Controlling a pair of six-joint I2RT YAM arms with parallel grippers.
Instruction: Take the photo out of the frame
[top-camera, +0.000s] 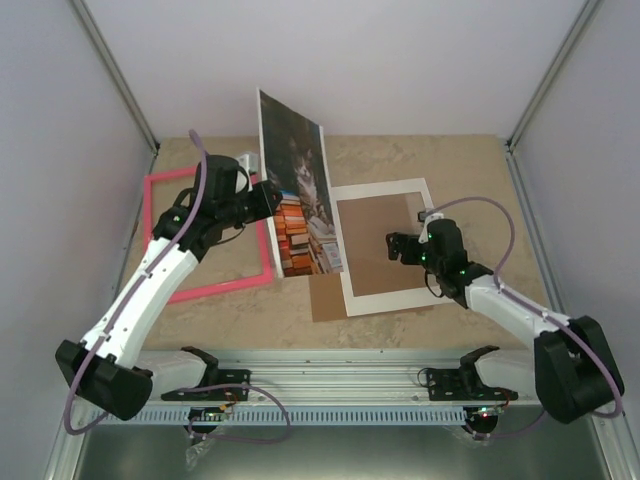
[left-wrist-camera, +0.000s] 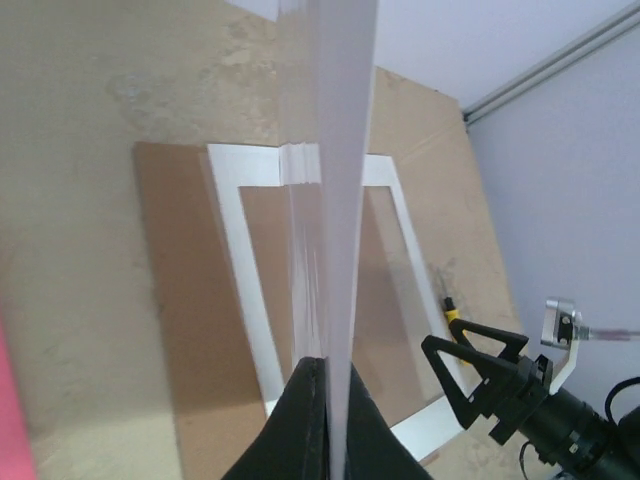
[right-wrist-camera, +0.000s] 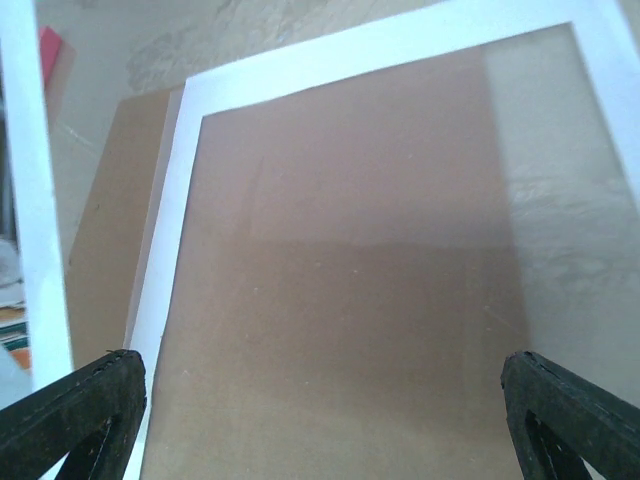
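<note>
Centre of top view: left claw (top-camera: 262, 197) pinched shut on edge of photo (top-camera: 300, 200), print raised, tilted near upright. Far left: pink frame (top-camera: 205, 290) flat on table (top-camera: 450, 160), photo out of it. Centre right: right claw (top-camera: 402, 247) spread wide, gripping nothing, over white mat (top-camera: 385, 300) and brown board (top-camera: 380, 245).

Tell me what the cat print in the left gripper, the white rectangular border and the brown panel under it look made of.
The cat print looks like thin paper or light card: edge-on in the left wrist view it is a sliver, pinched by the left gripper. The white rectangular border is probably matte card, flat and without glare. The brown panel looks like fibreboard or cardboard: dull, uniform, grainless.
</note>
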